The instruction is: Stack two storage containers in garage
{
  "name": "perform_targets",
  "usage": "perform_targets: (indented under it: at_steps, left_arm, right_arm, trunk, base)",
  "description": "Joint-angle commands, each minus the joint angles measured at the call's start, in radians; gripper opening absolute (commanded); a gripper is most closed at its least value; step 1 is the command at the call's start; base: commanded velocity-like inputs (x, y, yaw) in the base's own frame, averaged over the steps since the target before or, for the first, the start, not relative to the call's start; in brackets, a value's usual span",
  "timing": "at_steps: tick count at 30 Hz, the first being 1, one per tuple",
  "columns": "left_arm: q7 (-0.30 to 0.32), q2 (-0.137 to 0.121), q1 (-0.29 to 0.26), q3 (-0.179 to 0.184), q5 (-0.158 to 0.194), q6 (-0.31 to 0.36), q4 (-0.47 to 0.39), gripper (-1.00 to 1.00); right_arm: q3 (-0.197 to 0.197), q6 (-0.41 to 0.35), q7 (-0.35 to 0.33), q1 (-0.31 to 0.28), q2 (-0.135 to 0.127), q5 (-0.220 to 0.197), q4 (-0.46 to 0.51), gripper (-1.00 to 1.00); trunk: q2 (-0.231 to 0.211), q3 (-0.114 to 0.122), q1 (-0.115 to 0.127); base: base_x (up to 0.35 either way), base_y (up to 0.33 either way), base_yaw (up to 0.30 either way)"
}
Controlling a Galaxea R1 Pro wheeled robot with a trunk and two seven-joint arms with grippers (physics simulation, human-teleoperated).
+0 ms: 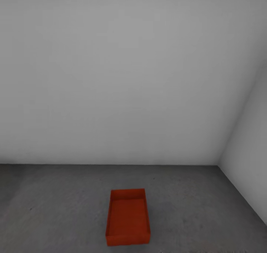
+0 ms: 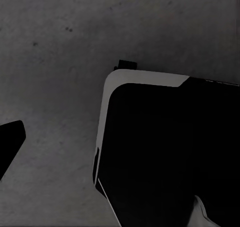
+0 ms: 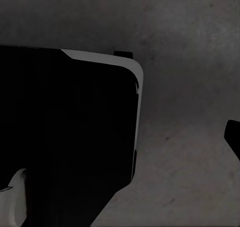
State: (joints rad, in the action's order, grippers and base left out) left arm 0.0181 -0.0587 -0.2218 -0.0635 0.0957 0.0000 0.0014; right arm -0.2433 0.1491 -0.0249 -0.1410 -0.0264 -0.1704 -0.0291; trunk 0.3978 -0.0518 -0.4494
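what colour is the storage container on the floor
Orange-red storage container, plain, seen best in the head view.

One storage container (image 1: pixel 128 217) sits on the floor (image 1: pixel 55 208), before the back wall (image 1: pixel 122 78), seemingly left of the corner.

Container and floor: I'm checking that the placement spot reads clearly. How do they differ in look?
The container is orange-red; the floor is dark grey. The container is a raised open box with straight walls; the floor is flat. The container looks plain; the floor is mottled. They touch: the container rests on the floor.
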Motion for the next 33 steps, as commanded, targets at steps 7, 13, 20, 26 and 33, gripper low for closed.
perform_targets:
  at_steps: [7,13,20,26,33]
  left_arm:
    - [0.002,0.000,-0.001,-0.006,0.009,0.000,0.000,1.00]
    - [0.002,0.000,-0.001,-0.006,0.009,0.000,0.000,1.00]
    - [0.002,0.000,-0.001,-0.006,0.009,0.000,0.000,1.00]
    - [0.002,0.000,-0.001,-0.006,0.009,0.000,0.000,1.00]
    - [0.002,0.000,-0.001,-0.006,0.009,0.000,0.000,1.00]
  right_arm:
    - [-0.007,0.006,-0.002,-0.002,0.000,-0.012,-0.003,1.00]
    - [-0.007,0.005,-0.002,-0.002,0.000,-0.013,-0.003,1.00]
    - [-0.007,0.004,-0.002,-0.002,0.000,-0.014,-0.003,1.00]
    - [-0.007,0.004,-0.002,-0.002,-0.001,-0.014,-0.003,1.00]
    - [-0.007,0.004,-0.003,-0.002,0.000,-0.014,-0.003,1.00]
  trunk:
    - [0.002,-0.002,-0.001]
    - [0.002,-0.001,-0.001]
    - [0.002,0.001,-0.001]
    - [0.002,0.004,-0.001]
    - [0.002,0.009,-0.001]
  base:
    - [0.000,0.000,-0.253]
    - [0.000,0.000,-0.276]
    - [0.000,0.000,-0.281]
    - [0.000,0.000,-0.281]
    - [0.000,0.000,-0.276]
